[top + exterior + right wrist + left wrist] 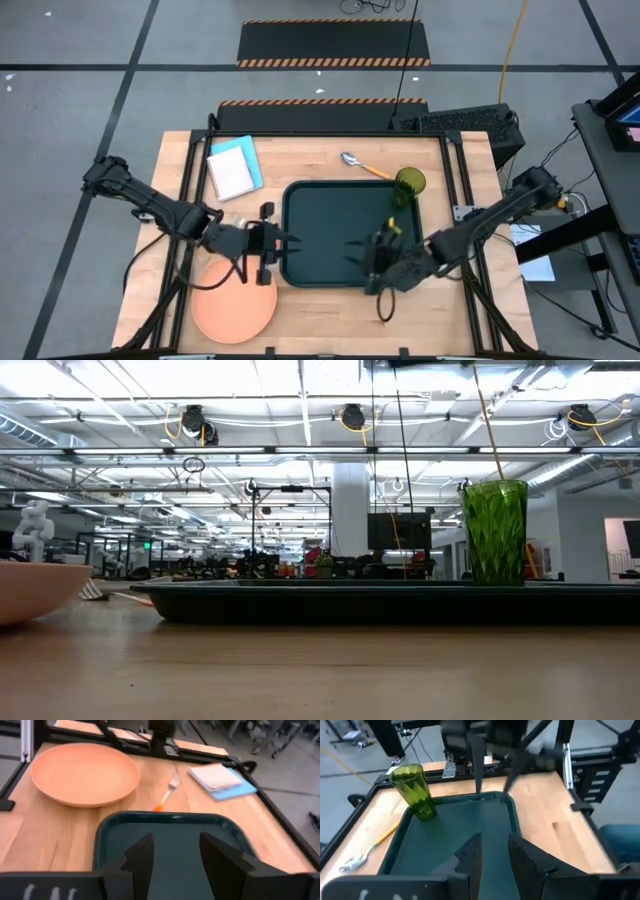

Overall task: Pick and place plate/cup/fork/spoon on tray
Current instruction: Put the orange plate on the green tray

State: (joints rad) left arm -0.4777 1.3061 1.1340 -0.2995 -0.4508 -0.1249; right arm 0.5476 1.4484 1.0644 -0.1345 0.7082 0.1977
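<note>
Bright even overhead strip lighting, soft shadows, wrist views blurred, low-view foreground soft

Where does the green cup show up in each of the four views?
High view: the cup stands at the tray's far right corner, beside the spoon.
Low view: cup at right, rising behind the tray's rim.
Left wrist view: cup at upper left, at a tray corner.
Right wrist view: not in it.
Shared landmark: the dark tray, visible in all four.
</note>
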